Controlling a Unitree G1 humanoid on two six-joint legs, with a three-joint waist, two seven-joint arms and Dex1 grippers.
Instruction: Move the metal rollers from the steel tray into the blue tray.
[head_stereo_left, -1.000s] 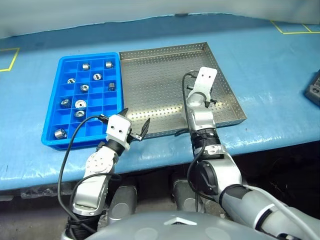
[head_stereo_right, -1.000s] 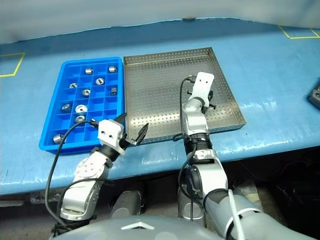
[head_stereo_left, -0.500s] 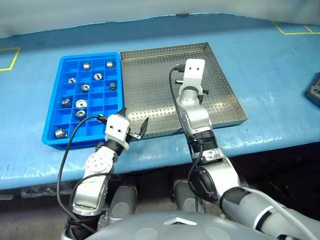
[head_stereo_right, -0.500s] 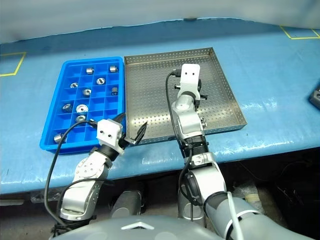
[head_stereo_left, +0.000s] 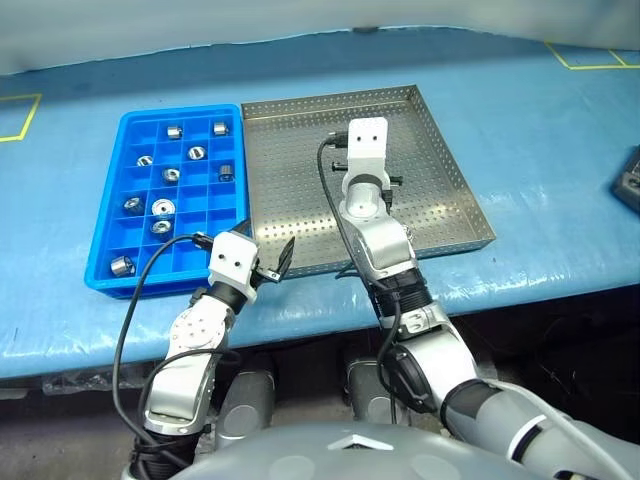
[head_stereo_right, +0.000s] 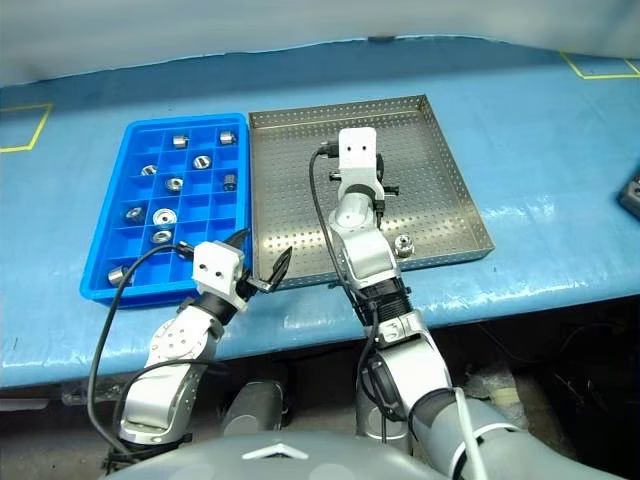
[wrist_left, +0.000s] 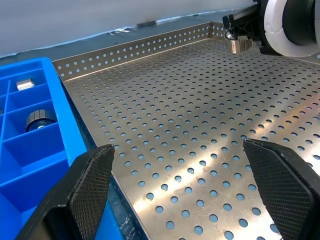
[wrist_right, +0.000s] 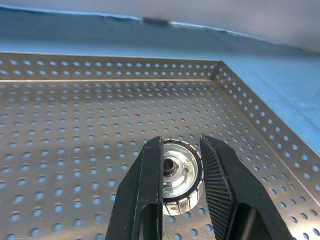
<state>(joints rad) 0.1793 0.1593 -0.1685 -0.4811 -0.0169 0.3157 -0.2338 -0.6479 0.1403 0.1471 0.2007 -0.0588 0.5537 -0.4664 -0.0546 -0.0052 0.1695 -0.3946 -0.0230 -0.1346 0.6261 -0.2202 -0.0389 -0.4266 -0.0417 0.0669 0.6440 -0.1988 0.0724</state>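
Between the black fingers of my right gripper (wrist_right: 179, 149), which is shut, sits one shiny metal roller (wrist_right: 177, 175), held above the perforated floor of the steel tray (head_stereo_left: 290, 150). That arm's white wrist housing (head_stereo_left: 366, 142) hovers over the tray's middle. Another roller (head_stereo_right: 404, 244) lies by the steel tray's near right rim. The blue tray (head_stereo_left: 105, 205) sits against the steel tray's left side, with several rollers (head_stereo_left: 161, 208) in its compartments. My left gripper (head_stereo_left: 244, 241) stands open and empty over the near edge where the two trays meet, its fingers (wrist_left: 92, 182) spread wide.
Both trays rest on a blue-covered table whose front edge (head_stereo_left: 320, 330) runs just past my left wrist. A dark device (head_stereo_left: 628, 182) pokes in at the far right. Yellow tape lines (head_stereo_left: 580, 62) mark the back right and a corner (head_stereo_left: 20, 120) at the far left.
My right arm has swung left and a little up over the steel tray, still holding its roller. The left arm has stayed put.
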